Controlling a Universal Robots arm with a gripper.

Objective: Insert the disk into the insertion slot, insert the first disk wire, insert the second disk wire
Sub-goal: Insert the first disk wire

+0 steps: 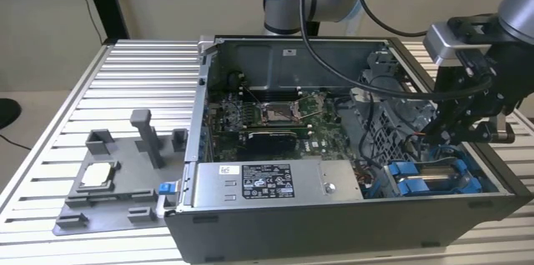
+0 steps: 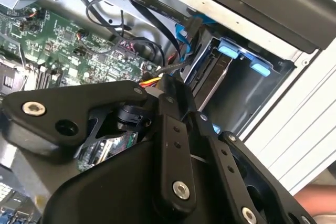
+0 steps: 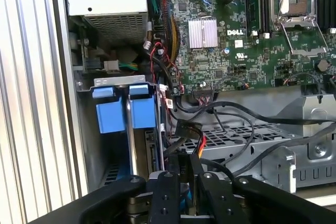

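I judged the first step done. The disk sat down in the insertion slot, in the corner of the computer case by its side wall, with its blue tabs sticking up. I could not see how deep it sat.

The wire part looked to be in progress. My gripper hung just above the end of the disk, right beside the blue tabs. Its two fingers stood close together, and a black disk wire plug with red, orange and yellow strands was pinched at their tips. It looked to me like a firm hold. The plug was not pushed in yet, as far as I could tell. I could not pick out which wire was the other one.

There was little room to move. The blue tabs were on one side of the plug. A metal cage with holes was on the other side, very near. Black cables looped close around the fingers and could snag. The green board was farther off. In the exterior view the case rim ran just below the gripper, and the big grey power box sat well apart.
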